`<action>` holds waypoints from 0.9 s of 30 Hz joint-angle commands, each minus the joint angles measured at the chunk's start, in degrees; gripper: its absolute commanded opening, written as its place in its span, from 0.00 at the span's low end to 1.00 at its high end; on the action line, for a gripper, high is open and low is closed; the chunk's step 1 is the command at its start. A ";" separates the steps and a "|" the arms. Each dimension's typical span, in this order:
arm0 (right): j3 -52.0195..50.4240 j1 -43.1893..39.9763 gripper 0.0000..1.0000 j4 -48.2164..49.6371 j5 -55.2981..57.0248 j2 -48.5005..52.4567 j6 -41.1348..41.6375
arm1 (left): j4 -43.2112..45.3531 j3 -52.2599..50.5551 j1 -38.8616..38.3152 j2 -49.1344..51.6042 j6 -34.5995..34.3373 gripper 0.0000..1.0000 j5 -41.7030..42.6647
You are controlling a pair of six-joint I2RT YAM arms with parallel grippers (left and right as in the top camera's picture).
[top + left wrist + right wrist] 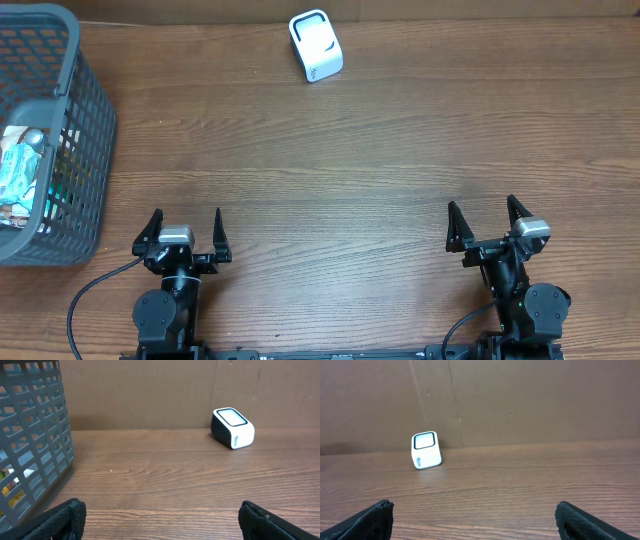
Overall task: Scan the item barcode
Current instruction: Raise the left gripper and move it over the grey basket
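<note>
My left gripper (pixel 188 214) and right gripper (pixel 481 203) are wide open and empty at the bottom. The scanner (pixel 316 46) is top middle, the basket (pixel 88 150) far left.

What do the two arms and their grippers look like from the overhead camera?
Both arms are black with rounded joint housings. The left gripper and right gripper each carry two pointed black fingers and a small silver-grey block behind them. A black cable loops out beside each base.
</note>
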 commanded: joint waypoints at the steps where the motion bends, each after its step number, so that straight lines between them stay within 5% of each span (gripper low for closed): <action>1: -0.61 0.04 1.00 0.46 -0.31 -0.46 -0.02 | -0.07 -0.20 -0.28 -0.44 0.90 1.00 0.42; 13: -0.61 0.04 1.00 0.46 -0.31 -0.46 -0.02 | 23.96 4.42 -0.28 -0.44 1.27 0.99 3.74; 20: -0.61 0.04 1.00 0.46 -0.31 -0.46 -0.02 | 6.73 27.61 -0.28 3.56 -0.37 1.00 3.04; 27: -0.61 0.04 1.00 0.46 -0.31 -0.46 -0.02 | -16.02 59.41 -0.28 21.90 -0.15 1.00 1.20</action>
